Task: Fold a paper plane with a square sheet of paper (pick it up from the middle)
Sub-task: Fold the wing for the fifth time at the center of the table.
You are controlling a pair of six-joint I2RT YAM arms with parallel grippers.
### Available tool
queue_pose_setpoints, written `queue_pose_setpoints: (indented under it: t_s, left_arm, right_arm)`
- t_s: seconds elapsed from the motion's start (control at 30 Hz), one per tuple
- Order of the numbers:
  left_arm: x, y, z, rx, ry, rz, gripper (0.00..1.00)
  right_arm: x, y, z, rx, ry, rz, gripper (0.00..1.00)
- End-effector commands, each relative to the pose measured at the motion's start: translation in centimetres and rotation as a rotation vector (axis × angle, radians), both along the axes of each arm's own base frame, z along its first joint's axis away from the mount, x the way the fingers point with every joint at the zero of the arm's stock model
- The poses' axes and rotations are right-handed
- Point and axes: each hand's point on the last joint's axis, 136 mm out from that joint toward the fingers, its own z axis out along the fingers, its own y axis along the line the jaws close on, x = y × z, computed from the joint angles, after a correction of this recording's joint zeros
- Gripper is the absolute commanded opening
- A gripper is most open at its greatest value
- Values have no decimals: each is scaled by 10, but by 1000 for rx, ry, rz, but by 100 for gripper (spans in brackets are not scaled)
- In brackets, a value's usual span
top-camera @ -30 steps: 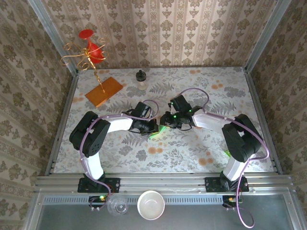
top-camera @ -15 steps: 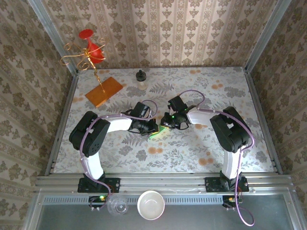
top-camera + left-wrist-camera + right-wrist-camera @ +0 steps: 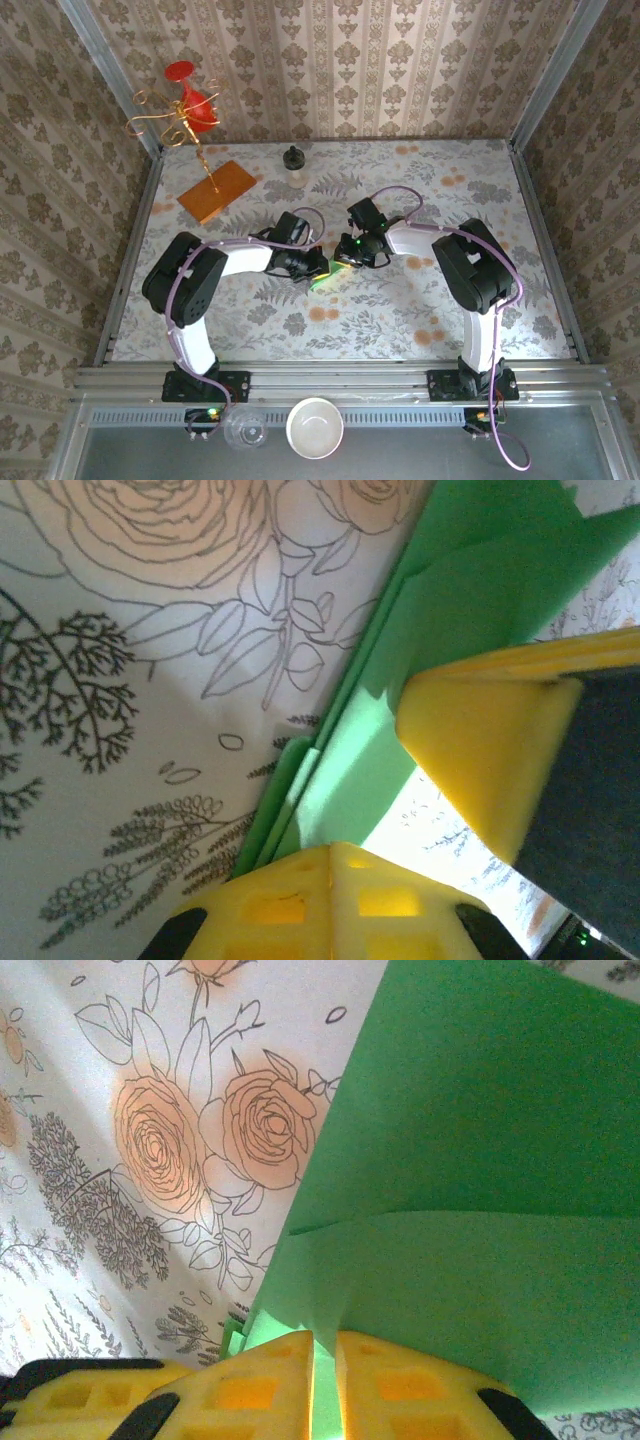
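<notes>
While the folded paper (image 3: 325, 281) lies on the desk (image 3: 400, 320), left tool (image 3: 375, 780) clamps its left edge; right tool (image 3: 322, 1345) clamps its right edge, jaws nearly together.

- No word, label, brand or number can be read anywhere.
- The green paper (image 3: 480, 1110) just ahead of the right gripper (image 3: 323, 1350) is blank; the tablecloth (image 3: 300, 1020) beneath it carries only drawn flowers.

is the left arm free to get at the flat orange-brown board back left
Probably not yet: its end effector looks shut on the folded bright green paper, which it must release first.
</notes>
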Motion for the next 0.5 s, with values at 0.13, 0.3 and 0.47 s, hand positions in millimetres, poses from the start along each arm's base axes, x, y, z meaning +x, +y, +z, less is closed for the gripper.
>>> queue_pose_setpoints:
  t_s: [0.13,0.3,0.47]
  left_arm:
    - [-7,2,31,-12,-70,-40,13]
    - [-15,-1,20,19,-41,-82,13]
    - [-10,-5,15,26,-37,-95,12]
  right_arm:
    - [-5,-20,-20,-114,63,-20,18]
    - [-7,-21,-24,-124,82,-17,18]
    - [-11,-23,-28,-142,104,-11,17]
